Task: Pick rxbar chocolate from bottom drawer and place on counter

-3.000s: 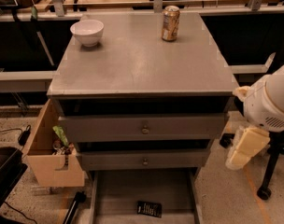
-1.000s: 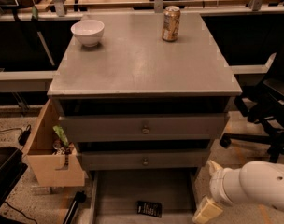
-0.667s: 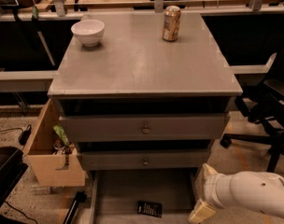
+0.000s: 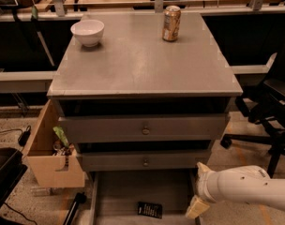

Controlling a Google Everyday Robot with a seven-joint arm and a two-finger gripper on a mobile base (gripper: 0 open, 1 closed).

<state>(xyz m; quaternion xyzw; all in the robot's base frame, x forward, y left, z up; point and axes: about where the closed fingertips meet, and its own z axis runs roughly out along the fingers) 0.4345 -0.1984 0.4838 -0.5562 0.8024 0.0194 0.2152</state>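
Observation:
The rxbar chocolate point(image 4: 149, 209), a flat black bar with white lettering, lies on the floor of the open bottom drawer point(image 4: 142, 187), near its front edge. My gripper point(image 4: 197, 207), on the end of the white arm, is low at the drawer's right wall, to the right of the bar and apart from it. It holds nothing that I can see. The grey counter point(image 4: 142, 62) is the cabinet top above.
A white bowl point(image 4: 87, 32) and a gold soda can point(image 4: 171, 23) stand at the back of the counter. Two shut drawer fronts with knobs point(image 4: 146, 130) sit above the open drawer. A plywood box point(image 4: 51, 161) hangs at the left. A black office chair point(image 4: 273, 111) stands at the right.
My arm has come down from beside the cabinet's right side to the open drawer's right wall. The bar has not moved.

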